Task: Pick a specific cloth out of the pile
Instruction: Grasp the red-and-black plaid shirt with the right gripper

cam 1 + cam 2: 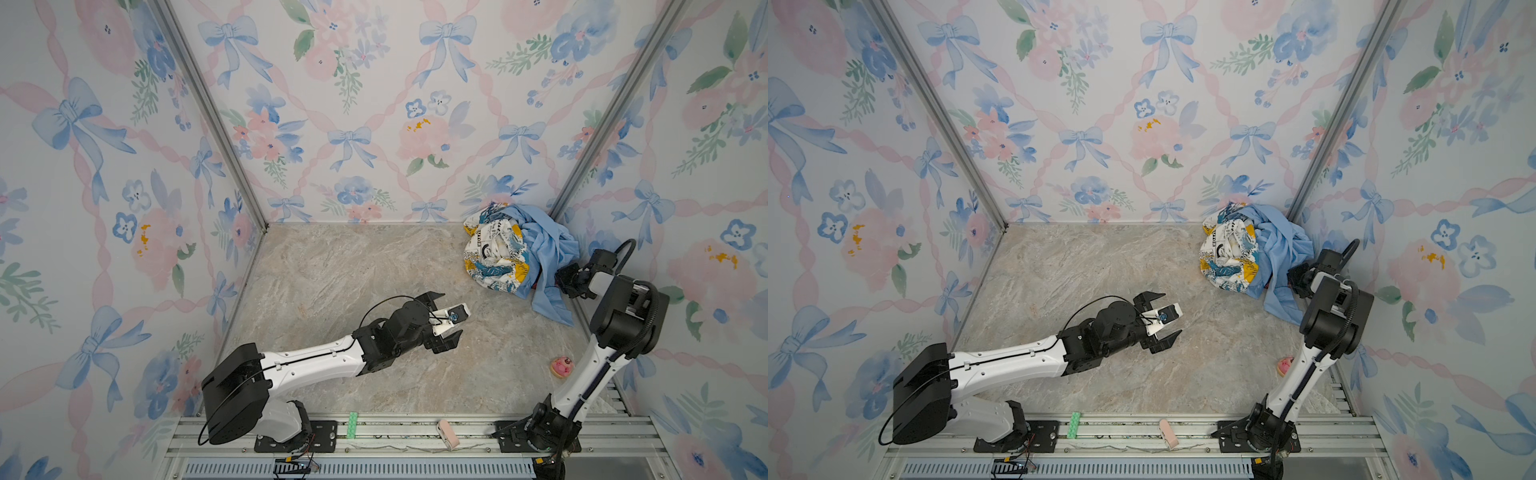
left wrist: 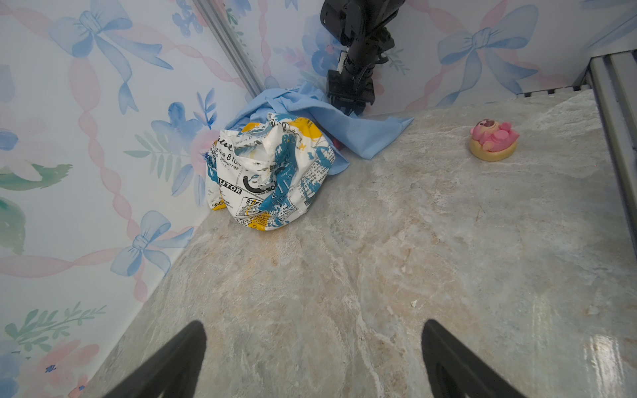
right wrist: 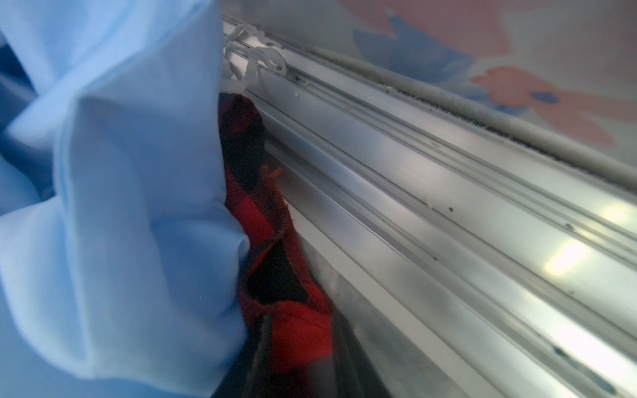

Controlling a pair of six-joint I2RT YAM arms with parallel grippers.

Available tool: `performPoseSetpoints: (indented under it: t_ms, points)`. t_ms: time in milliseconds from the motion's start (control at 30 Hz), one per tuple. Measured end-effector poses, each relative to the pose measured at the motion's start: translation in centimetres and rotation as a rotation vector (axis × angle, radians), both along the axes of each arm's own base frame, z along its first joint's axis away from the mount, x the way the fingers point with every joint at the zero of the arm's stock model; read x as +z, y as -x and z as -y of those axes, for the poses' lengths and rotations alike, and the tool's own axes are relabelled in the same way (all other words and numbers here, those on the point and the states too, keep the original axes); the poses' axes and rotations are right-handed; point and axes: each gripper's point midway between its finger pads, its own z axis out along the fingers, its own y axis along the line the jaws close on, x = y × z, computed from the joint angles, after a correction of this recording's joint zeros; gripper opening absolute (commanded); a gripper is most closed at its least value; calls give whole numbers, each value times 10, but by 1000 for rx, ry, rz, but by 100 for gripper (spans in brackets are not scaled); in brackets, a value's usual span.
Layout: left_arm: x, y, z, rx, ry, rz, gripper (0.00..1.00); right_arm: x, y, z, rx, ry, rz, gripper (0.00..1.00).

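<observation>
The pile point(image 1: 517, 255) sits in the far right corner of the bench point(image 1: 353, 270). The red-black plaid cloth point(image 3: 256, 220) lies at its bottom, under the light blue cloth point(image 3: 120, 172) and against the aluminium rail point(image 3: 413, 193). The right end effector point(image 1: 562, 282) is at the pile's right edge, against the blue fabric. Its close view is crowded with cloth, so I cannot tell whether it grips the red fold. The left end effector point(image 1: 450, 314) hovers wide open over mid-bench, well apart from the pile.

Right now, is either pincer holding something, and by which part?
The left pincer is open and empty. A red fold of the plaid cloth lies between the fingers of the right pincer; whether it is clamped cannot be told.
</observation>
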Motion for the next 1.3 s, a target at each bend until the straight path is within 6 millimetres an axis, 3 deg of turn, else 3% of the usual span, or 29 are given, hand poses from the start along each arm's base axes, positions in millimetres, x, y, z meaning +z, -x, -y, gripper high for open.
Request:
performPoseSetpoints:
  t_ms: [367, 633, 733, 1000, 1133, 1300]
  points:
    - [-8, 3, 5, -13, -4, -24, 98, -3, -10, 5, 1, -12, 13, 40]
    - [-16, 3, 7, -19, -19, -35, 98, -6, -26, 1, 27, -72, 51, 25]
    - [-19, 5, 9, -24, -25, -40, 98, -6, -26, 0, 35, -77, 51, 1]
    - [-19, 12, 13, -42, -26, -40, 98, -2, -25, -6, 53, -93, 85, 0]
    - [-19, 21, 18, -64, -29, -35, 98, 15, -15, -9, 27, -110, 103, 0]
    - [-19, 35, 25, -96, -42, -13, 98, 86, -11, -9, 19, -95, 191, 0]
